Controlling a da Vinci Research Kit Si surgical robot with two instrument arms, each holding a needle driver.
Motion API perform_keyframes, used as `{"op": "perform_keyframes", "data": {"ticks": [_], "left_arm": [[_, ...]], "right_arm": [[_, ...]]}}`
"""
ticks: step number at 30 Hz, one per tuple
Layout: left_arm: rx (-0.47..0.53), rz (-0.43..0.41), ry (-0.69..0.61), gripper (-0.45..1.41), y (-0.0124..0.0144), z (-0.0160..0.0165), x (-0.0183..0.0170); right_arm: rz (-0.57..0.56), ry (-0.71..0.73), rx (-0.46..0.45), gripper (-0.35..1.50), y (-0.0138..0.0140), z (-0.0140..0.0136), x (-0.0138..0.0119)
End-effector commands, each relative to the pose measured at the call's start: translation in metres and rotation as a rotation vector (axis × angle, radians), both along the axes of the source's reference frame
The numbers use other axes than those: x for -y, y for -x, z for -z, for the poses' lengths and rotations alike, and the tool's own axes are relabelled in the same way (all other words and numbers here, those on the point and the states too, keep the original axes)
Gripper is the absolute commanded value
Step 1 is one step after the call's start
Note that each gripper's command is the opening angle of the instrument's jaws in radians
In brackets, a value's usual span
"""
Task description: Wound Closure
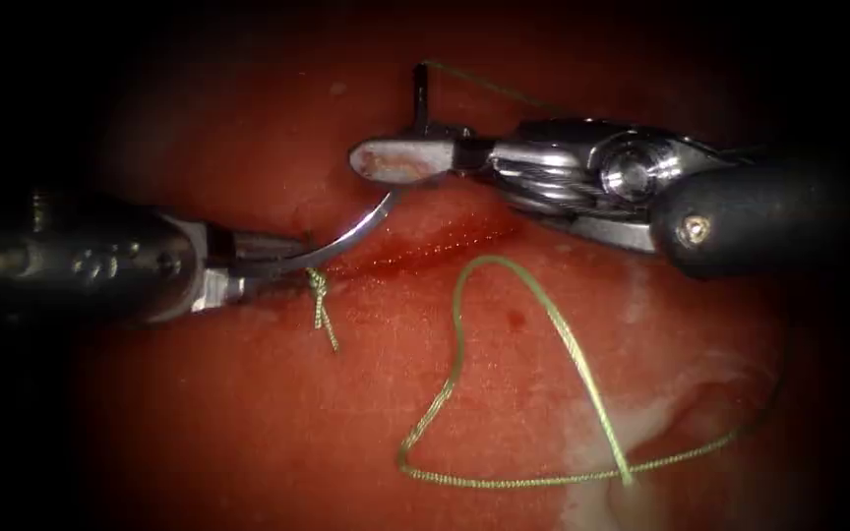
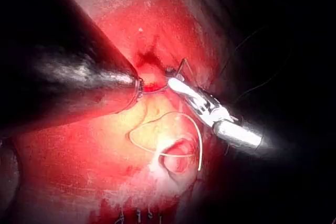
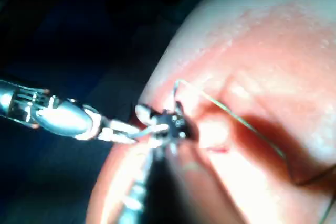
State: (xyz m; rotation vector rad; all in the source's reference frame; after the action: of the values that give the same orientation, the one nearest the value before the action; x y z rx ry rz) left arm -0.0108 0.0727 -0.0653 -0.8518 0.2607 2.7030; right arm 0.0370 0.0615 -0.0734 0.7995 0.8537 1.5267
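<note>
The curved needle (image 1: 354, 234) arcs over the left end of the cut (image 1: 435, 241) in the tissue (image 1: 248, 423), and its visible curve lies free of the tissue. My left tool (image 1: 273, 258) comes in from the left, shut on the needle near its tip end. From the right, my right tool (image 1: 400, 162) is shut on the needle near its tail, which sticks up with the green thread (image 1: 504, 482) attached. That thread lies in a wide loose loop below the cut. The right wrist view has my right tool (image 3: 168, 127) meeting the left tool (image 3: 63, 116).
A tied knot (image 1: 319, 283) with short cut ends sits at the cut's left end, just below the left jaws. Red fluid wets the cut. A pale patch of tissue (image 1: 641, 423) lies at the lower right. The left tool's dark shaft (image 2: 68, 82) sits close over the tissue.
</note>
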Motion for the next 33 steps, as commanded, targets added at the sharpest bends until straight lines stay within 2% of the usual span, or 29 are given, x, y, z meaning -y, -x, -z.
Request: {"op": "perform_keyframes", "data": {"ticks": [1, 3, 5, 7, 8, 9, 10, 11, 12, 13, 15, 19, 23, 24, 28, 29, 33], "left_arm": [[0.002, -0.004, 0.001, -0.35, 0.0005, -0.0003, 0.0001], [0.008, -0.007, 0.01, -0.35, 0.0006, 0.0002, 0.0], [0.005, -0.01, 0.013, -0.35, 0.0008, 0.0002, 0.0], [0.001, -0.018, 0.019, -0.28, 0.001, 0.0002, 0.0], [-0.001, -0.022, 0.022, -0.16, 0.0011, 0.0002, 0.0], [-0.003, -0.025, 0.026, -0.12, 0.0012, 0.0001, -0.0001], [0.005, -0.029, 0.02, 0.15, 0.0015, 0.0, -0.0001], [0.018, -0.033, 0.015, 0.33, 0.0018, -0.0001, -0.0002], [0.037, -0.038, -0.002, 0.48, 0.0023, -0.0001, -0.0003], [0.054, -0.024, -0.023, 0.52, 0.0024, -0.0001, -0.0004], [0.172, 0.046, -0.166, 0.67, 0.003, 0.0009, -0.001], [0.275, 0.12, -0.33, 0.72, 0.003, 0.0037, -0.0027], [0.353, 0.122, -0.446, 0.72, 0.0024, 0.0062, -0.0041], [0.384, 0.123, -0.498, 0.72, 0.0022, 0.0068, -0.0047], [0.41, 0.133, -0.59, 0.72, 0.0021, 0.0068, -0.0054], [0.403, 0.125, -0.623, 0.73, 0.0022, 0.0065, -0.0056], [0.398, 0.107, -0.673, 0.77, 0.0025, 0.0051, -0.0063]], "right_arm": [[-0.005, -0.006, -0.004, 1.23, -0.0006, -0.0006, 0.0001], [-0.01, -0.018, -0.012, 1.16, -0.0006, -0.0011, 0.0], [-0.019, -0.037, -0.02, 0.72, -0.0005, -0.0011, 0.0], [-0.046, -0.099, -0.062, -0.35, -0.0002, -0.001, -0.0003], [-0.056, -0.104, -0.09, -0.35, 0.0003, -0.0008, -0.0006], [-0.067, -0.101, -0.081, -0.35, 0.0006, -0.0006, -0.0008], [-0.075, -0.096, -0.074, -0.35, 0.0011, -0.0004, -0.0011], [-0.082, -0.1, -0.078, -0.35, 0.0014, -0.0002, -0.0012], [-0.062, -0.051, -0.081, -0.35, 0.0019, 0.0, -0.0014], [-0.042, -0.001, -0.081, -0.35, 0.0022, 0.0001, -0.0015], [0.052, 0.17, -0.073, -0.35, 0.0028, 0.0002, -0.0019], [0.107, 0.386, -0.102, -0.35, 0.0042, -0.0003, -0.0025], [0.183, 0.539, -0.083, -0.35, 0.0046, -0.0002, -0.0026], [0.216, 0.628, -0.084, -0.35, 0.0046, 0.0001, -0.0027], [0.302, 0.78, -0.114, -0.35, 0.0044, 0.0011, -0.003], [0.347, 0.863, -0.141, -0.35, 0.0042, 0.0019, -0.0032], [0.421, 1.047, -0.209, -0.35, 0.0034, 0.0034, -0.0036]]}}
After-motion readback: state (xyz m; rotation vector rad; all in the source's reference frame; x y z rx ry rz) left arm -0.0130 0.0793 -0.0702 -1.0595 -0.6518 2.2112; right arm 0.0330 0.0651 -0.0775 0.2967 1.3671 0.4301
